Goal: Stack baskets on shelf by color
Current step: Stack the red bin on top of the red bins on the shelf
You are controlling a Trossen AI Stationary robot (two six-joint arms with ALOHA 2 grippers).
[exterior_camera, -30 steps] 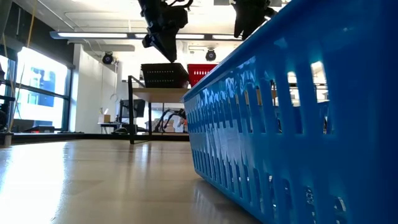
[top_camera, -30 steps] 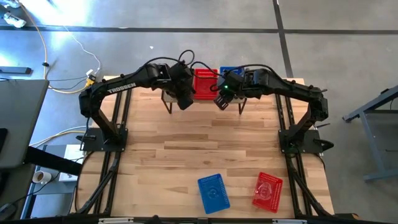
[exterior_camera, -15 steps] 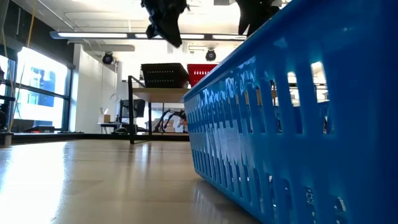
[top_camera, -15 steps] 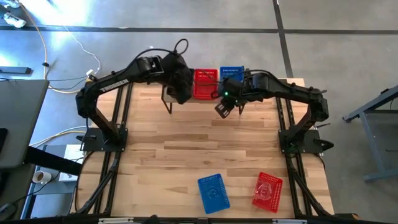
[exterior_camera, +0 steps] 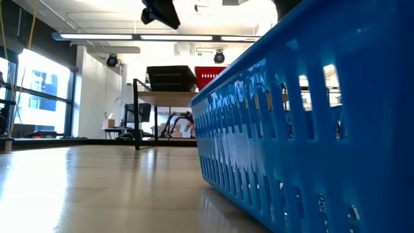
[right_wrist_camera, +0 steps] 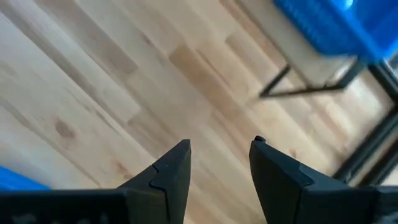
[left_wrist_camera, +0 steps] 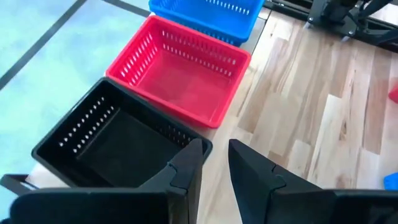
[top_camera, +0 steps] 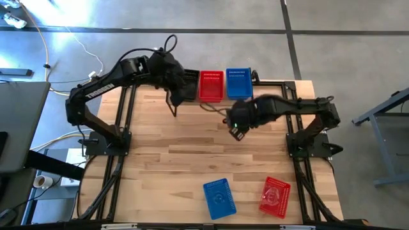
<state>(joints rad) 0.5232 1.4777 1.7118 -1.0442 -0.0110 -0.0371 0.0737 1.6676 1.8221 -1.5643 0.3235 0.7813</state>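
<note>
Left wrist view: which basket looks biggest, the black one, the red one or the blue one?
1. Red basket and black basket: they look about alike, so no ranking between them.
2. Blue basket: it looks smallest, but it is farthest away and cut off by the picture's edge.

black basket (left_wrist_camera: 118,140) | red basket (left_wrist_camera: 183,78) | blue basket (left_wrist_camera: 208,14) | light wood table (top_camera: 192,160)
</note>
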